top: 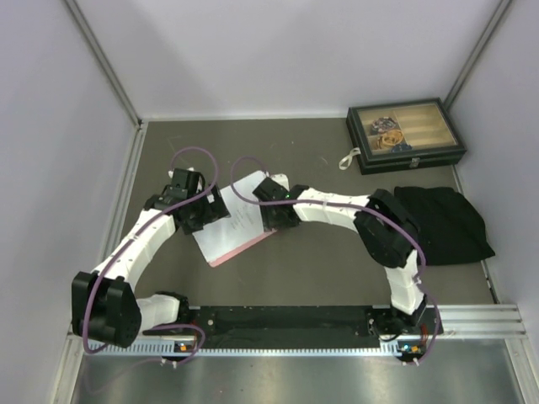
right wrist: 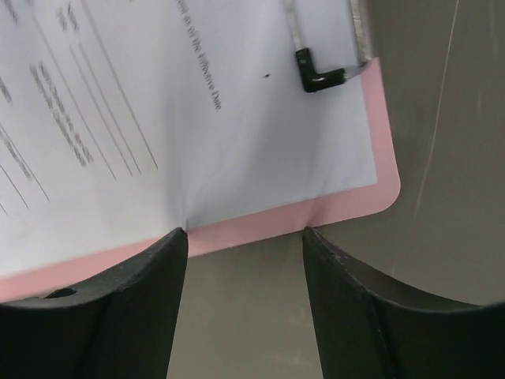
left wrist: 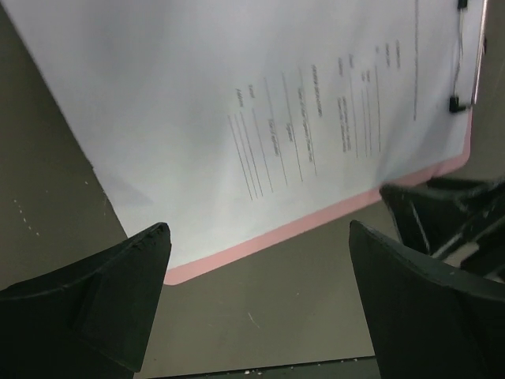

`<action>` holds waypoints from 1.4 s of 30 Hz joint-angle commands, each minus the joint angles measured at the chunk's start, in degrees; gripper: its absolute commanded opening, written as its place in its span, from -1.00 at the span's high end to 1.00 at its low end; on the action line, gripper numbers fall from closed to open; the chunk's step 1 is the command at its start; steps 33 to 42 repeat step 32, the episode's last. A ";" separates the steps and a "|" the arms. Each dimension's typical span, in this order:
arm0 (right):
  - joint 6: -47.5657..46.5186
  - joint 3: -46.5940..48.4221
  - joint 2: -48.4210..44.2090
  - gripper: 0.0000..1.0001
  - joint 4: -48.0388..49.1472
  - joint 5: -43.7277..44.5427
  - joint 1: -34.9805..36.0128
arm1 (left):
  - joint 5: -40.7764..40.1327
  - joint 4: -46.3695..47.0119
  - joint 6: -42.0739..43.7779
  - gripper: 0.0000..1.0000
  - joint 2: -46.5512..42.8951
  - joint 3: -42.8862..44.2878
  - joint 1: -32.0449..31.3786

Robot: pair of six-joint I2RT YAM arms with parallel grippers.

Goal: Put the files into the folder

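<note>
- The pink folder [top: 244,251] lies flat on the table, left of centre and between the two grippers. Its long axis runs on a slant, from near-left up toward far-right.
- Its metal clip [right wrist: 319,75] sits at the short end beside the right gripper. The black-tipped wire rests on the paper.
- A white sheet [top: 236,215] with sparse print covers the folder, leaving a pink margin along the near long edge. Its lines of print run parallel to the clip end. Whether a second sheet lies beneath it cannot be told.
- The right gripper [right wrist: 245,245] stands over that near long edge close to the clip corner, jaws partly apart and gripping nothing.
- The left gripper [left wrist: 260,237] is above the folder's left part, back from the same edge, jaws spread wide and holding nothing.
- The table [top: 320,269] is a dull grey-brown.
- A dark box [top: 404,135] with a glass lid stands at far right, with a black cloth [top: 446,223] nearer on that side.
- Pale walls [top: 295,50] close in three sides.
</note>
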 commanded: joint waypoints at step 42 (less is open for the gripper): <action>-11.56 -27.23 -66.25 -0.98 -4.17 -2.16 -10.65 | 13.33 19.95 -4.37 -0.97 -3.90 7.48 -24.43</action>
